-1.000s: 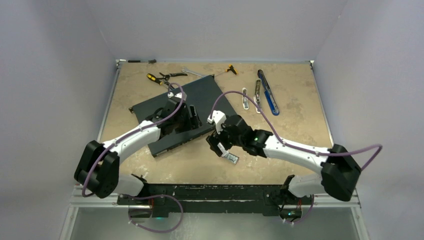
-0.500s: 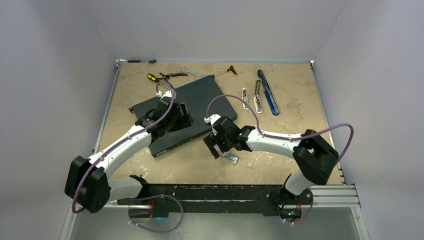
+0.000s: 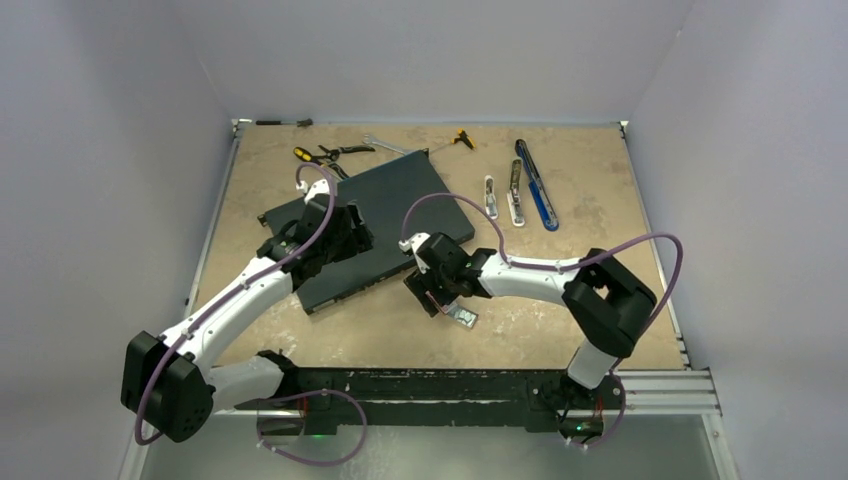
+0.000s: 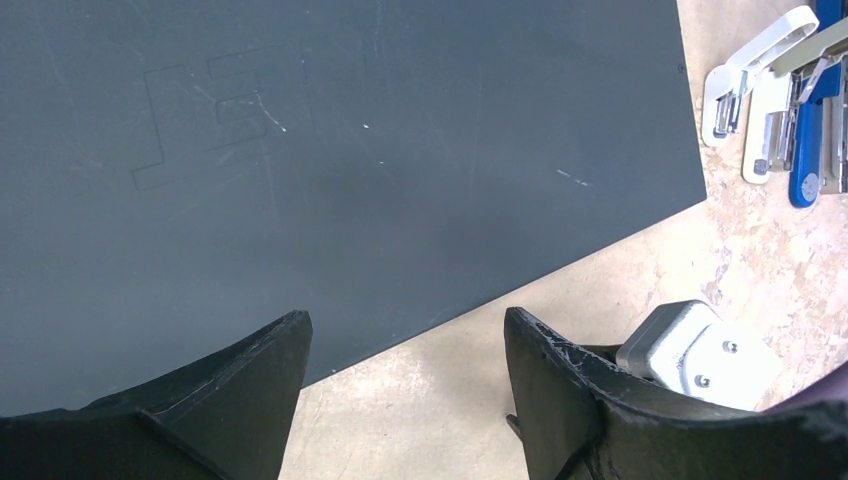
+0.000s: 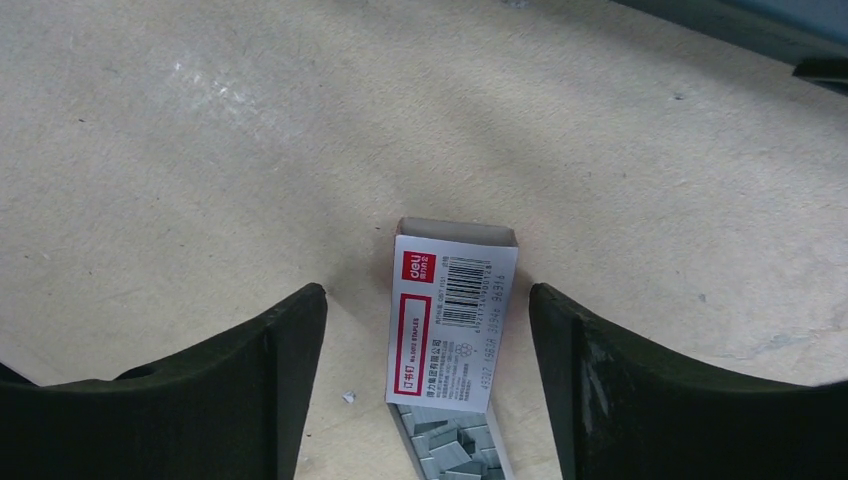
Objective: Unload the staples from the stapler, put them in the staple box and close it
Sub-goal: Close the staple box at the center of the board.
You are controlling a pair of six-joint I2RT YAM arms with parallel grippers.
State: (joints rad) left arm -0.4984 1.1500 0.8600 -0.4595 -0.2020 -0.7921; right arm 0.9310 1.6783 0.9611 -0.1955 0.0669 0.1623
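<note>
Grey staples lie heaped in the slid-out tray of a small red-and-white box on the tan table. My right gripper hangs open over that box, a finger on each side and clear of it. One loose staple bit lies by the left finger. A blue stapler and two white staplers rest at the back right, also in the left wrist view's corner. My left gripper stands open and empty over the dark flat case's near edge.
The dark flat case lies slanted across the middle left. Pliers with yellow handles, a wrench and a small yellow-handled tool line the back edge. Both arms' purple cables loop above the table.
My left arm has swung back and left over the flat case. The right arm's elbow has folded in toward the table's middle; its jaws have narrowed slightly over the box, which has stayed put.
</note>
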